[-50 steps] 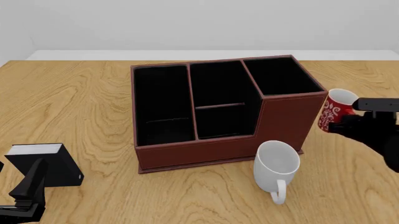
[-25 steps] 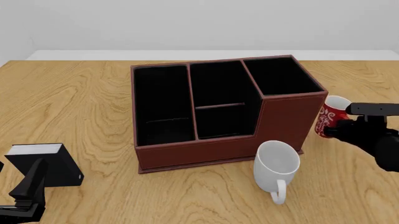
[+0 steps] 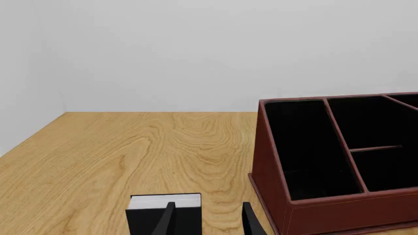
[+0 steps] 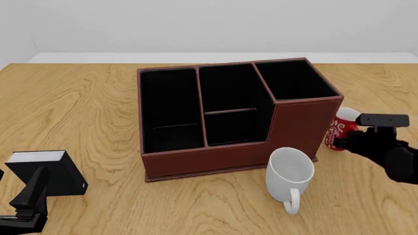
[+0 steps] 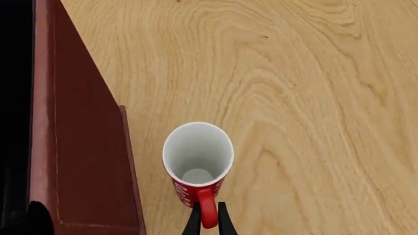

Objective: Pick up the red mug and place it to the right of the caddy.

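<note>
Front view shows my right gripper [image 4: 341, 141] low beside the caddy's [image 4: 222, 156] right-hand wall, with the red mug [image 4: 339, 131] in it, toward the desk's [image 4: 85, 98] right edge. From the right wrist camera I can see the jaws nearly together, pinching the mug's red handle [image 5: 207, 211] between the two fingertips [image 5: 194, 220], the mug upright with its white inside open to the lens. It sits just beside the tall end of the caddy, apart from the wall by a thin strip of wood, but I cannot tell from these angles whether its base is already on the desk or a touch above it. By my reckoning the pick-up is done and the carry is all but done; what is left is to settle the mug fully, let go of the handle, and back the arm off without dragging it over. My left gripper [image 3: 207, 223] is idle near the desk's front left corner, its jaws parted and holding nothing, with the small black box [image 4: 47, 172] just ahead of them. Counting what is out here: one caddy, one red mug, one white mug [image 4: 290, 175] standing near the caddy's front right corner, one black box with a white top, and two arms.
</note>
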Motion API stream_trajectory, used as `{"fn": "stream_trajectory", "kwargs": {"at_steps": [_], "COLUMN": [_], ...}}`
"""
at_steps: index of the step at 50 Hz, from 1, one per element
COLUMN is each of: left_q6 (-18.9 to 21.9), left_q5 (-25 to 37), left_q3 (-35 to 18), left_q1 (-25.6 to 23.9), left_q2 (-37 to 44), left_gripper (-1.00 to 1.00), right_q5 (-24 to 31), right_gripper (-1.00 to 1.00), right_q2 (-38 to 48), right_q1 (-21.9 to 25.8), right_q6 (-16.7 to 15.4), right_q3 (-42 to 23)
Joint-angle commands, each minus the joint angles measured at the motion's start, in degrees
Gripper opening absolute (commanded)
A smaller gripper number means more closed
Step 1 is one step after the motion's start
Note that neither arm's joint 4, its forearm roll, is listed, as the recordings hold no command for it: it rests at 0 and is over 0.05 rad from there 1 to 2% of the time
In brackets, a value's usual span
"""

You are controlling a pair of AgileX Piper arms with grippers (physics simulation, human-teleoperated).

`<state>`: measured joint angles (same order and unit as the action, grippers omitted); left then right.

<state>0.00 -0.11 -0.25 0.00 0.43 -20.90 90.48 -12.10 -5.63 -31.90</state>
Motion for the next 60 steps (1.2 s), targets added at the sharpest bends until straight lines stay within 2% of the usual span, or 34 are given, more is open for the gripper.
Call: {"fn": "stream_trajectory", "kwargs": {"at_steps": [1,46,47,60], "left_q6": [0.0,0.0,0.0,0.0], "left_q5": [0.0,0.0,0.0,0.0], "left_q3": [0.0,0.0,0.0,0.0], "left_q1": [0.0,0.0,0.0,0.0], "left_q2": [0.0,0.0,0.0,0.0], "left_gripper": [1.00,1.00,1.00,1.00], "right_q5": [-1.5,-4.2,-4.2,-4.6], "right_gripper": [-1.00,-1.00,1.00,1.00], "right_q2": [1.2,3.7,3.6,3.3], "right_q1": [-0.1,1.5,1.5,1.9], "right_q6": [0.8,2.3,2.3,3.0], "right_q3": [0.1,2.5,2.6,3.6]}}
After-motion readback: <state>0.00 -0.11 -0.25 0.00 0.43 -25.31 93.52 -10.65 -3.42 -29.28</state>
